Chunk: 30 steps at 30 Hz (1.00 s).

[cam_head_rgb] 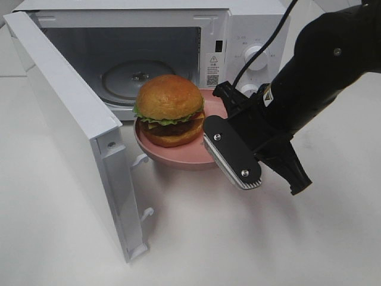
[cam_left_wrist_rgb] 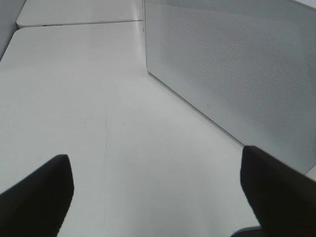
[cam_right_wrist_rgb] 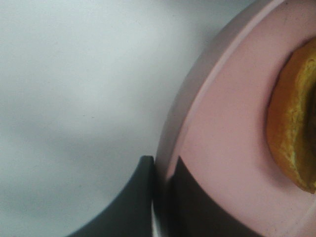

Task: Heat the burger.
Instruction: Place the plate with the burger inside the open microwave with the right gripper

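Reaching in from the right, the black right arm (cam_head_rgb: 321,65) slants down and leftward toward the microwave (cam_head_rgb: 256,30). Its right gripper (cam_head_rgb: 211,138) meets the near right rim of the pink plate (cam_head_rgb: 172,159). The jaws are pressed together on that rim, one inside the plate and one outside.

The burger (cam_head_rgb: 169,107) sits on the plate just in front of the open cavity, between the swung-out door (cam_head_rgb: 65,119) on the left and the arm on the right. The glass turntable (cam_head_rgb: 134,77) shows inside, behind the burger.

The left gripper (cam_left_wrist_rgb: 154,155) appears only in its own wrist view. Its jaws are spread wide above the white worktop (cam_left_wrist_rgb: 74,79), with the door's dotted outer face just beyond them.

The right wrist view shows the pinch up close, with the rim running between two dark fingers (cam_right_wrist_rgb: 140,192) and only an edge of the bun in frame. The high view alone shows the lettuce, the patty and the whole oven.

There is one burger, one plate and one microwave with two knobs (cam_head_rgb: 256,56). There are two sets of jaws, but only one arm shows from above.
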Each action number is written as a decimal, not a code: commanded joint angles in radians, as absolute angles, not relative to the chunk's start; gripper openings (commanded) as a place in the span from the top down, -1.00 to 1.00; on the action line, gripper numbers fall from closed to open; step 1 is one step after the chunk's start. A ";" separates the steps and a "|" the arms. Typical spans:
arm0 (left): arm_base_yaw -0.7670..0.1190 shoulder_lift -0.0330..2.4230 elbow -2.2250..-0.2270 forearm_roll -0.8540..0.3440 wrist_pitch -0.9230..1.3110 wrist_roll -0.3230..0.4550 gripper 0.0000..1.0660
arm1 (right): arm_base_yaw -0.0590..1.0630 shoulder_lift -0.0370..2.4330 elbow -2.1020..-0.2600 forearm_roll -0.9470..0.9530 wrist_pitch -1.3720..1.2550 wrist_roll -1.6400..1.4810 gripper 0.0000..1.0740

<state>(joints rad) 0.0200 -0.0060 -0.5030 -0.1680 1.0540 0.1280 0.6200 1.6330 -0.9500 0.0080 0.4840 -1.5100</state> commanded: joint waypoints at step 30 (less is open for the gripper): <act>0.021 -0.024 -0.500 -0.174 1.040 0.127 -0.57 | 0.626 1.888 -1.287 -0.034 0.434 -1.464 1.00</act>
